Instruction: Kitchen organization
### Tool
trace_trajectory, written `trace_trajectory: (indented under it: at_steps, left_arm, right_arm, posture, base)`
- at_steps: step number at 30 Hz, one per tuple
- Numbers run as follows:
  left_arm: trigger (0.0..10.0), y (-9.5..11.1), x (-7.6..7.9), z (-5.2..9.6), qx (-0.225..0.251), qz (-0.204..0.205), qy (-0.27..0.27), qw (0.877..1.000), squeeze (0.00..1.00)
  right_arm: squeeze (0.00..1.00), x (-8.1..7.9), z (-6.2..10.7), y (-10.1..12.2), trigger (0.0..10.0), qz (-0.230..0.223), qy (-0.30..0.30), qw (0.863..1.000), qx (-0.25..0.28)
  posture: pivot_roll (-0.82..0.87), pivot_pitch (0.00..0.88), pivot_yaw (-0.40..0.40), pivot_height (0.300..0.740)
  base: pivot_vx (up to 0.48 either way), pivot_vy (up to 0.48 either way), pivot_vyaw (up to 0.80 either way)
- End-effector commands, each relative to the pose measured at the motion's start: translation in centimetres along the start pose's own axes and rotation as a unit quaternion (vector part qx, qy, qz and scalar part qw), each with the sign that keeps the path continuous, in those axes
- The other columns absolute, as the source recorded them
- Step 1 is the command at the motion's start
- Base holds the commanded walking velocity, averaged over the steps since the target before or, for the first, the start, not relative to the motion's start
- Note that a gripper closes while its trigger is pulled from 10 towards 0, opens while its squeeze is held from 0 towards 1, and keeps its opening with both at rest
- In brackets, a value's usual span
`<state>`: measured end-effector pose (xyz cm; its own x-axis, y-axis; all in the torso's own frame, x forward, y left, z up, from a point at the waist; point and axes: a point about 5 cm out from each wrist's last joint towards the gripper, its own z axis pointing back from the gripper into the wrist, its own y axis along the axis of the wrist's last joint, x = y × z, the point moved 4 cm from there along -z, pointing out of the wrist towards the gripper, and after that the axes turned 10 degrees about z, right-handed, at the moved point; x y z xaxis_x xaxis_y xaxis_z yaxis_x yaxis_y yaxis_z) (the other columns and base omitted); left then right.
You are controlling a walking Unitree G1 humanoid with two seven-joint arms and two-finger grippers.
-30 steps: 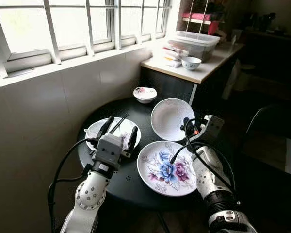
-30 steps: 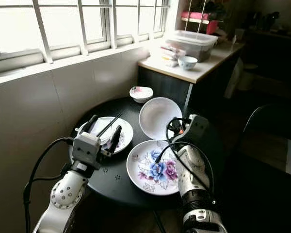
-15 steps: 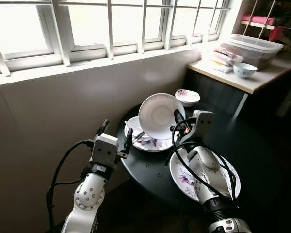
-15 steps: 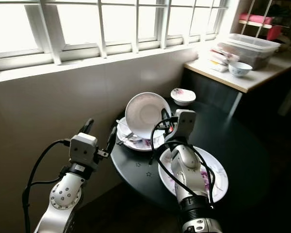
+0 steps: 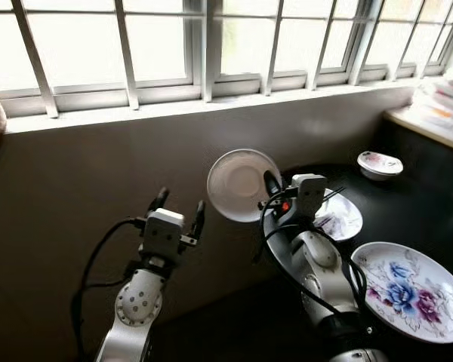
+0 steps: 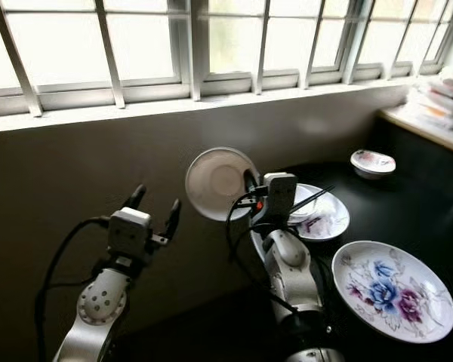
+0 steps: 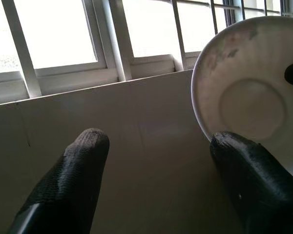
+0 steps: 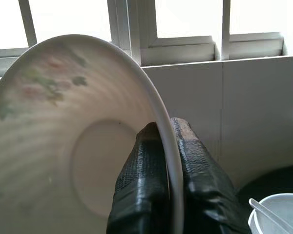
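Holding a white bowl [image 5: 240,184] by its rim, the right gripper [image 5: 274,186] stood raised in front of the wall under the window [image 5: 174,45]. In the right wrist view its two black fingers [image 8: 145,180] were pressed together on the thin rim, one on each side, and faint flower marks showed on the bowl's surface. The bowl was tilted on its edge, up in the air, at the edge of the round black table [image 5: 430,200] and not touching it.

The left gripper [image 5: 179,213] was held at about table height near the wall, well apart from the table, with its fingers spread and nothing between them. In the left wrist view the bowl appeared just beyond one fingertip [image 7: 244,165].

On the table lay a large plate with blue and pink flowers [image 5: 413,289]. Behind the right arm was another plate [image 6: 325,215] with a white dish and dark chopsticks [image 6: 309,197] on it. A small bowl with a pink pattern [image 5: 380,164] stood farther back, near a counter [image 5: 430,121] with stacked things.
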<state>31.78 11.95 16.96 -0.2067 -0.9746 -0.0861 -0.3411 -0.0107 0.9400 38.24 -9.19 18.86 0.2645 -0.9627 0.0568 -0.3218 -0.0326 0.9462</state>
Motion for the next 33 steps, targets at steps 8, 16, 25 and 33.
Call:
trace_trajectory:
  at_steps: [8,16,25,33]
  left_arm:
    - [10.0,0.41,-0.50,-0.06,0.006,0.001,0.011,1.000,0.00]
    - [10.0,0.57,-0.53,-0.09,0.011,-0.002,0.009,1.000,0.00]
    - [10.0,0.69,-0.45,-0.24,0.013,0.001,0.006,1.000,0.00]
    - [10.0,1.07,-0.46,-0.30,0.024,-0.005,0.007,1.000,0.00]
  right_arm:
    - [0.00,-0.44,-0.45,1.29,0.0,0.018,0.009,0.999,0.026]
    - [0.00,-0.65,-0.46,1.14,0.0,0.021,0.012,0.999,0.025]
    - [0.00,-0.66,-0.52,1.32,0.0,0.024,0.011,0.999,0.029]
    - [0.00,-0.49,-0.76,1.95,0.0,0.029,0.007,0.999,0.039]
  posture:
    - [0.07,0.000,-0.069,0.740]
    - [0.08,0.000,-0.070,0.740]
    - [0.08,0.000,-0.067,0.740]
    - [0.08,0.000,-0.065,0.740]
  base:
    - [0.000,0.000,0.80]
    - [0.000,0.382,0.80]
    - [0.000,0.314,0.80]
    - [0.000,0.224,0.80]
